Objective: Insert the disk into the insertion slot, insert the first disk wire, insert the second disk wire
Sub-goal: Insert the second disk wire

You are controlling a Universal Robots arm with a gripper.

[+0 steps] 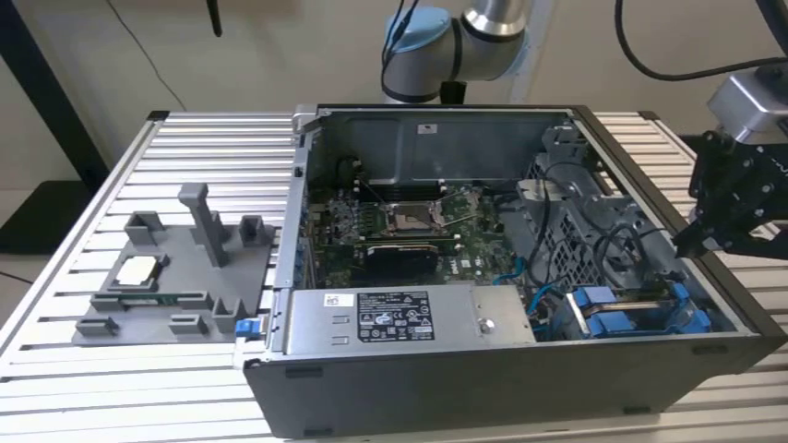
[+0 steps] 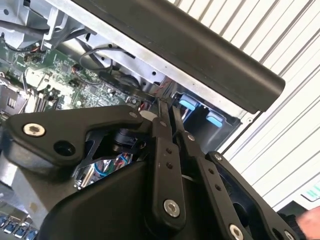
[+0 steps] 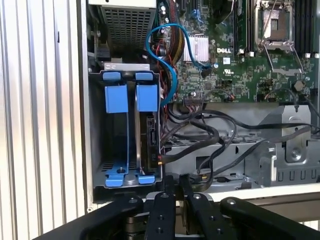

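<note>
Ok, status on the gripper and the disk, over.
Gripper jaws shut, empty, at the case edge. Disk in the drive bay, beside the other blue carrier. Black cables bunched close by it.

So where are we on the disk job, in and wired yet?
Done, by the look of it: the disk sits in the drive cage beside the other blue carrier. In hand: nothing; the gripper is shut and empty at the case edge. Left: unclear; a black cable reaches the disk's edge and a blue cable drops toward it, but I cannot tell whether either is seated.
</note>
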